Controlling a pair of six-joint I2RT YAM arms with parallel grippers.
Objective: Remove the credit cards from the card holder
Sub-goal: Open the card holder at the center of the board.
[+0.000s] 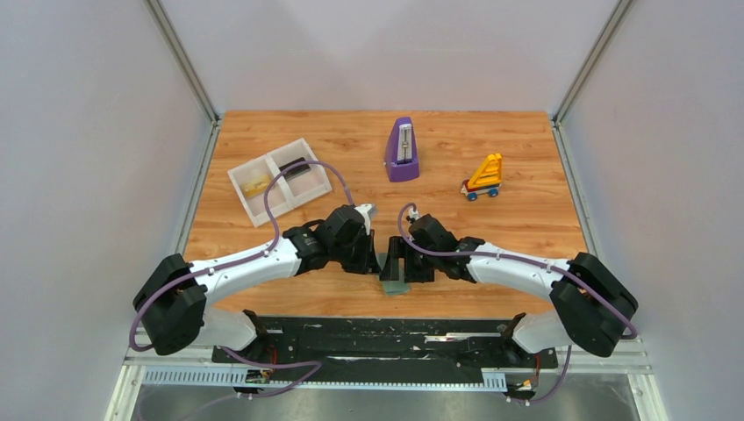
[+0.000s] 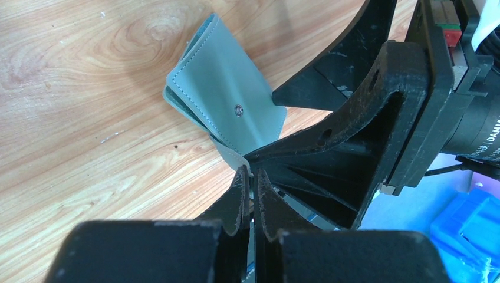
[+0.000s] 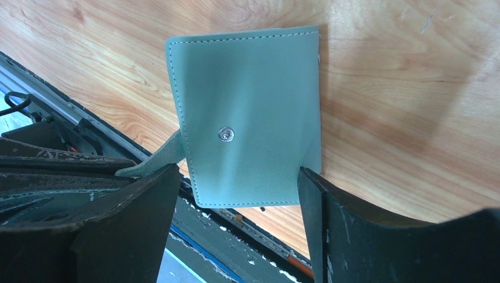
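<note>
The pale teal card holder [image 1: 395, 285] sits folded shut at the table's near edge, between both grippers. It also shows in the left wrist view [image 2: 227, 97] and the right wrist view [image 3: 253, 106], with a metal snap on its cover. My left gripper [image 2: 250, 174] is shut on its greyish strap tab [image 2: 231, 155]. My right gripper [image 3: 239, 183] is open, with one finger on each side of the holder. A yellowish-gold card [image 1: 255, 186] and a dark card [image 1: 296, 169] lie in the white tray.
The white two-compartment tray [image 1: 263, 210] stands at the back left. A purple metronome [image 1: 402, 151] and a yellow toy vehicle [image 1: 483, 177] stand at the back. The black base rail [image 1: 386, 338] runs just below the table edge.
</note>
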